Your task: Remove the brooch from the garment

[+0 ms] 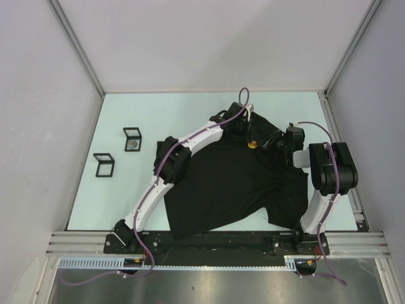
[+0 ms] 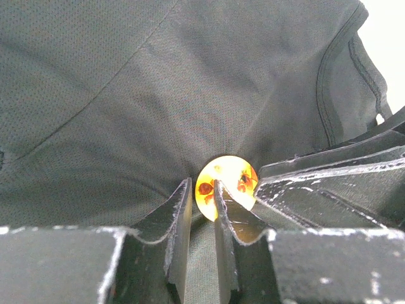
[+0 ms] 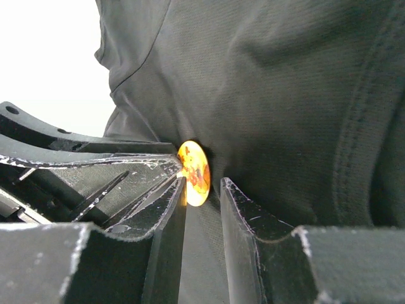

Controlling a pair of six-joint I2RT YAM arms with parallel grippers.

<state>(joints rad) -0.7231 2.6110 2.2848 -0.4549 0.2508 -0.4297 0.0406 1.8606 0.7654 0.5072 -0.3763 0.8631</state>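
The garment (image 1: 228,183) is a black T-shirt spread on the table. The brooch (image 1: 252,144), a small round yellow-orange disc, sits on it near the collar. My left gripper (image 1: 248,134) reaches across to it. In the left wrist view its fingers (image 2: 180,212) stand a narrow gap apart, with the left edge of the brooch (image 2: 228,180) between their tips. My right gripper (image 1: 271,142) comes from the right. Its fingers (image 3: 235,206) are apart, with the brooch (image 3: 195,172) edge-on between their tips, close to the left one.
Two small black open frame stands (image 1: 131,139) (image 1: 104,164) sit on the pale table at the left. The shirt's collar seam (image 2: 326,95) curves just beyond the brooch. White walls enclose the table on three sides.
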